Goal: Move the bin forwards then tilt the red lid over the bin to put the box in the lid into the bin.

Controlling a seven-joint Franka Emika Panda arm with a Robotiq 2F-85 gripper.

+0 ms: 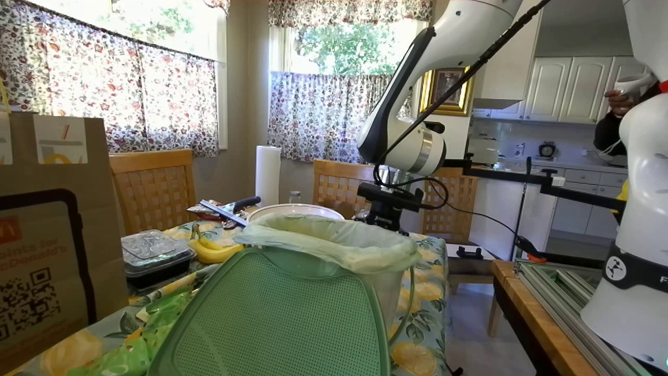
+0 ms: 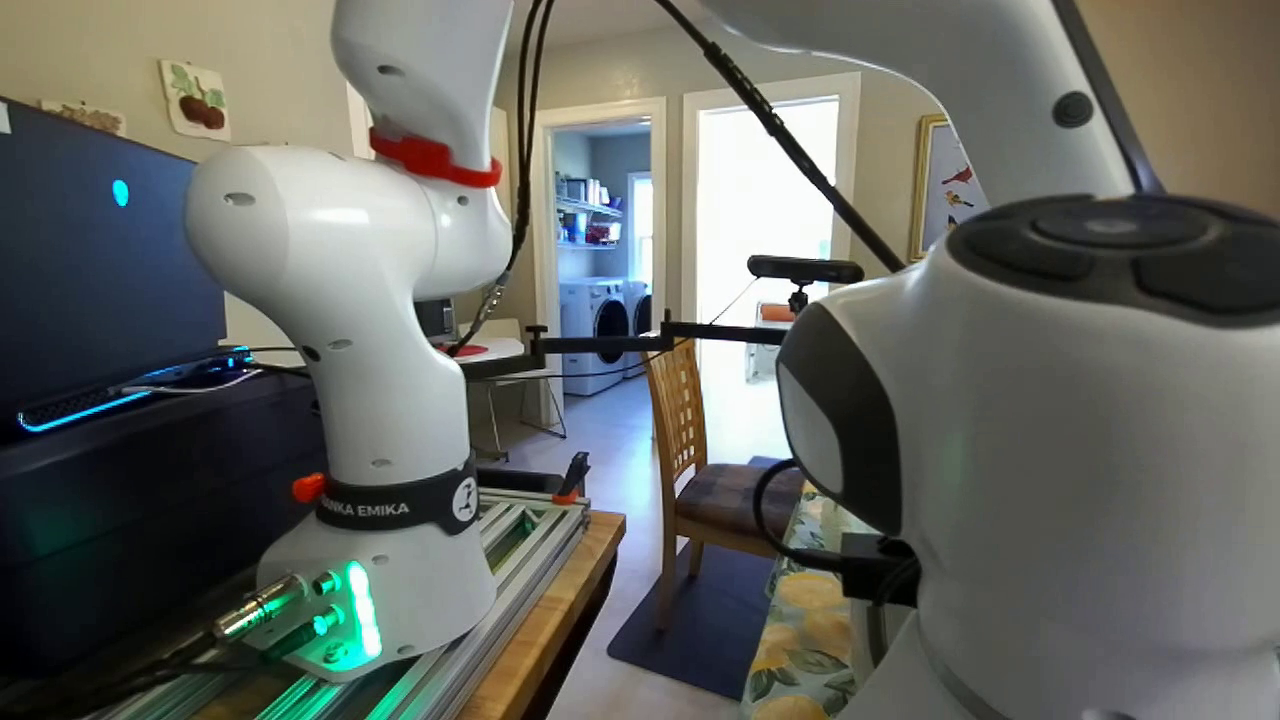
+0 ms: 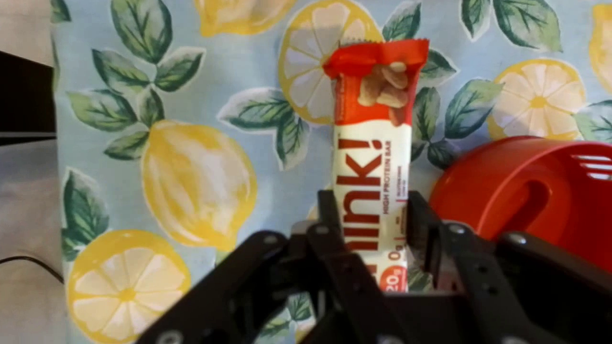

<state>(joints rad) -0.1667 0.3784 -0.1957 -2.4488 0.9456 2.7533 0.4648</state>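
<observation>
In the wrist view my gripper (image 3: 374, 212) has a finger against each long side of a red and white wrapped bar (image 3: 372, 157). The bar's near end is hidden under the gripper; whether it is lifted I cannot tell. The round red lid (image 3: 497, 191) lies just right of it, hollow side up, partly cut off. No other box shows in the visible part of the lid. In an exterior view the off-white bin (image 1: 387, 292) with its pale green liner (image 1: 334, 243) stands on the table. My gripper (image 1: 385, 216) is behind its rim, fingertips hidden.
A green cover (image 1: 282, 313) leans in front of the bin. A white bowl (image 1: 297, 211), bananas (image 1: 214, 252), a lidded tray (image 1: 156, 256), a paper towel roll (image 1: 267, 175) and a paper bag (image 1: 57, 224) stand around it. The table edge (image 3: 56, 167) shows at left in the wrist view.
</observation>
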